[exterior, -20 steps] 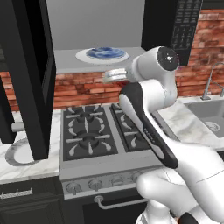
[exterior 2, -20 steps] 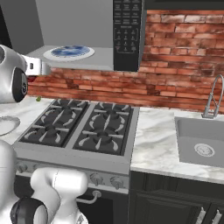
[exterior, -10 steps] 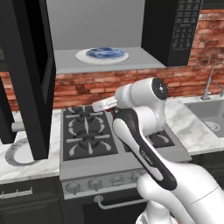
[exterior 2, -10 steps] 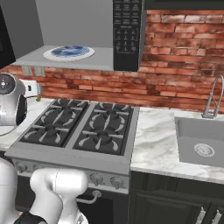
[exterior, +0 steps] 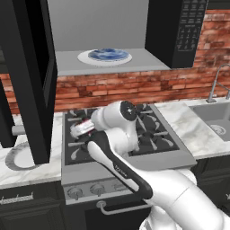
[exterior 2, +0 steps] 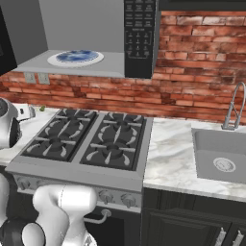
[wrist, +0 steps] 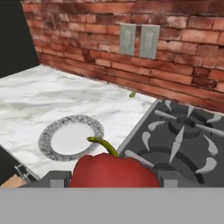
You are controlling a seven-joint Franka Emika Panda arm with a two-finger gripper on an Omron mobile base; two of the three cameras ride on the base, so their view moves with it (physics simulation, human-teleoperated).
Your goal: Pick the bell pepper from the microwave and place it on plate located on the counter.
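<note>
With bell pepper [wrist: 113,171] pinched between fingers [wrist: 57,178] at bottom centre of hand view — already out of microwave [exterior: 179,31] — remains only to lower onto plate [wrist: 71,137] (centre left, on tabletop [wrist: 52,94]).

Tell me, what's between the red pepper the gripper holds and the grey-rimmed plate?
Nothing. In the hand view the bell pepper sits low in the picture and the plate lies up and to its left, with bare marble counter by the stove's edge.
</note>
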